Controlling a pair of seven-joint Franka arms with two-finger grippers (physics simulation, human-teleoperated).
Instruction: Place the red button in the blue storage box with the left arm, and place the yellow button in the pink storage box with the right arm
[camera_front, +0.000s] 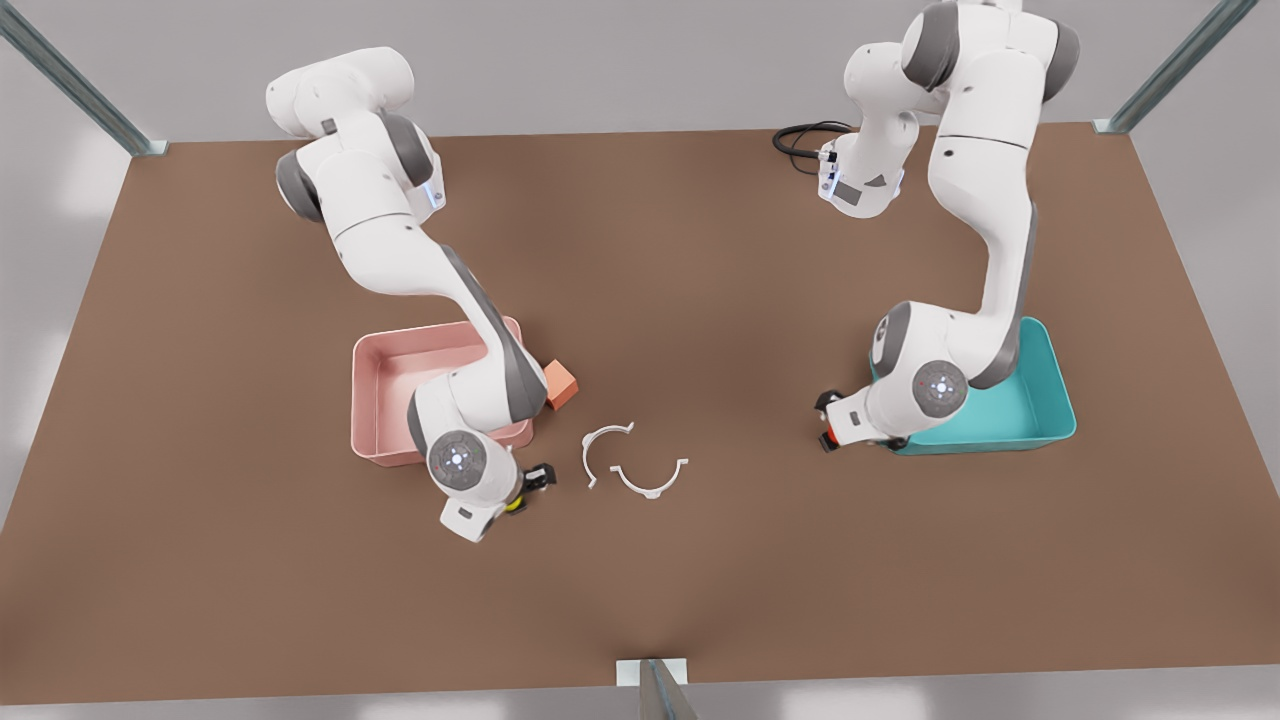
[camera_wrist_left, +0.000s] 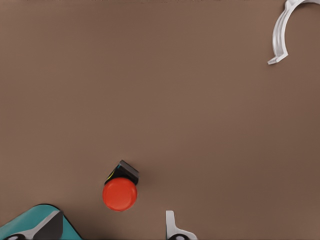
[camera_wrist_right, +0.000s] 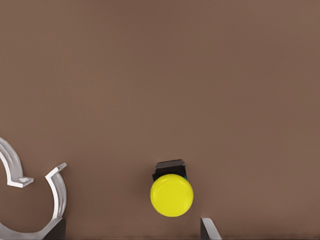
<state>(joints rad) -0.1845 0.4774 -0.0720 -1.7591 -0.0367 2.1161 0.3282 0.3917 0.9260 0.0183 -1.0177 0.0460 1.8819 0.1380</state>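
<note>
Camera setup: one high overview, two close wrist views

The table (camera_front: 640, 600) was seen from above in front; each wrist camera was pointed straight down, and the white clips (camera_front: 635, 465) (camera_wrist_left: 281, 35) (camera_wrist_right: 30, 200) were shared by all three views.

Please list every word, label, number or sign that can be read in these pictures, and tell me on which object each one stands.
There is no readable text. The red button, the yellow button, the pink storage box and the blue storage box are all plain.

White clips (camera_front: 634, 465) and an orange block (camera_front: 561, 384) clutter the table (camera_front: 700, 250) between boxes
</note>
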